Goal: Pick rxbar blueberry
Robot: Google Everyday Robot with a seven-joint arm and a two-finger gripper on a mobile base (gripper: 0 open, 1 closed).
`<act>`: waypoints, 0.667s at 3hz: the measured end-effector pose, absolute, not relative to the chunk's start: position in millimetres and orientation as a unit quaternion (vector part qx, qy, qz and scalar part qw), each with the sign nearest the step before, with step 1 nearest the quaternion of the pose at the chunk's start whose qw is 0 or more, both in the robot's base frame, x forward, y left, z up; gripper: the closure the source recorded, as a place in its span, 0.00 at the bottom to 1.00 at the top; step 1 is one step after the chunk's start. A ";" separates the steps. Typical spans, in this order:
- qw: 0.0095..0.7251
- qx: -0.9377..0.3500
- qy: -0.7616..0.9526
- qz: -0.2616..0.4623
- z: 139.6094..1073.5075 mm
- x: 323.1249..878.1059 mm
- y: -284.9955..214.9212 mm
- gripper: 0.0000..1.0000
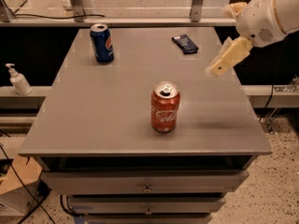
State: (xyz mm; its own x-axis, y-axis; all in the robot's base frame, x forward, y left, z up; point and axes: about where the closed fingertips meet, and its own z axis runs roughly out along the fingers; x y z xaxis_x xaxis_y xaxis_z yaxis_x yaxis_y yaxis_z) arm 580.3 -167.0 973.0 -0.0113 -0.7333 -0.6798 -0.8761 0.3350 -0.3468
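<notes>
The rxbar blueberry (185, 43) is a small flat dark navy bar lying at the far right of the grey table top (117, 101). My gripper (216, 69) hangs from the white arm (261, 17) over the table's right edge. It is in the air, to the right of the bar and nearer to the camera, and holds nothing that I can see.
A red Coca-Cola can (164, 107) stands upright at the table's middle front. A blue Pepsi can (102, 43) stands at the far left. A soap dispenser (18, 80) sits on a ledge to the left. Drawers (147, 183) are below the table top.
</notes>
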 end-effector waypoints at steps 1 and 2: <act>0.436 -0.553 0.703 0.101 964.7 613.4 -159.1 0.00; 0.454 -0.532 0.706 0.109 955.3 641.8 -155.3 0.00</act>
State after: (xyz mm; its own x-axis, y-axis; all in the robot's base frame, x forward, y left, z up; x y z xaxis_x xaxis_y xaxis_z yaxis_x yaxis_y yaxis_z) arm 641.8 -155.3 955.3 -0.0214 -0.6528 -0.7572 -0.8510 0.4094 -0.3289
